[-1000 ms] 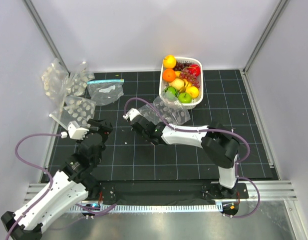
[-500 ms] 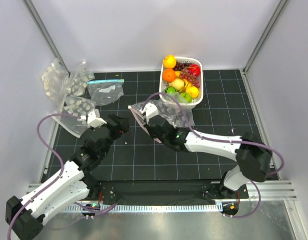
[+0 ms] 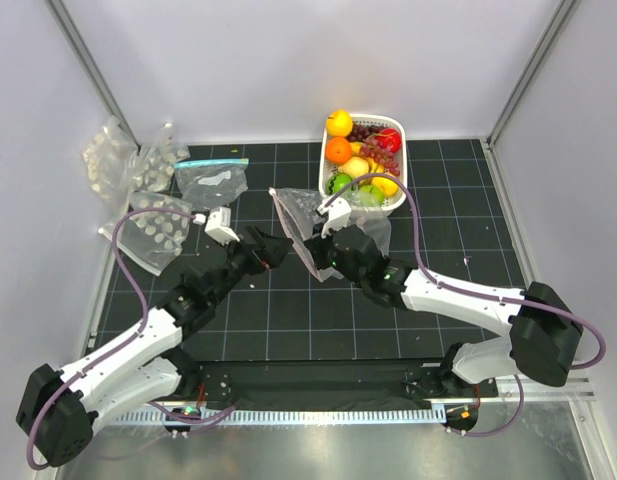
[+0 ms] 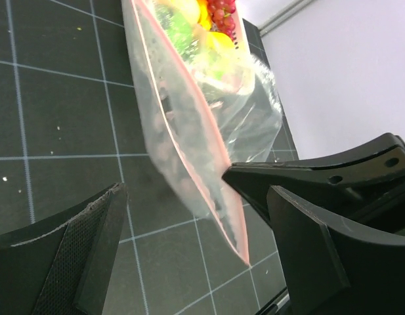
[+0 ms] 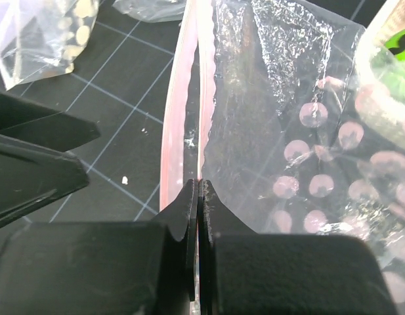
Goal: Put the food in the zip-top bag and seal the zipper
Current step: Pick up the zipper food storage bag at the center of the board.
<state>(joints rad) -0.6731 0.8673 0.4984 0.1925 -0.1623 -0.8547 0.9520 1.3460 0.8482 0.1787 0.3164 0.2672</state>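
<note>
The zip-top bag (image 3: 306, 215), clear with white dots, hangs raised just in front of the basket. Its pinkish zipper (image 3: 292, 230) runs along the left edge. My right gripper (image 3: 321, 256) is shut on the bag's mouth edge; in the right wrist view the closed gripper (image 5: 199, 187) pinches one lip beside the zipper (image 5: 174, 131). My left gripper (image 3: 276, 249) is open and empty just left of the bag. In the left wrist view the left gripper (image 4: 195, 197) frames the bag (image 4: 189, 125) without touching it. The food (image 3: 360, 160), mixed fruit, lies in the white basket (image 3: 324, 170).
Several other dotted bags (image 3: 153, 225) lie at the left wall. A flat clear bag with a teal strip (image 3: 213, 180) lies to the right of them. The mat is black with a grid, and grey walls close in the sides and back.
My right gripper has lifted the bag's mouth off the mat and carried it right, toward the basket. My left arm has reached forward and right, up to the bag, with its gripper open.
</note>
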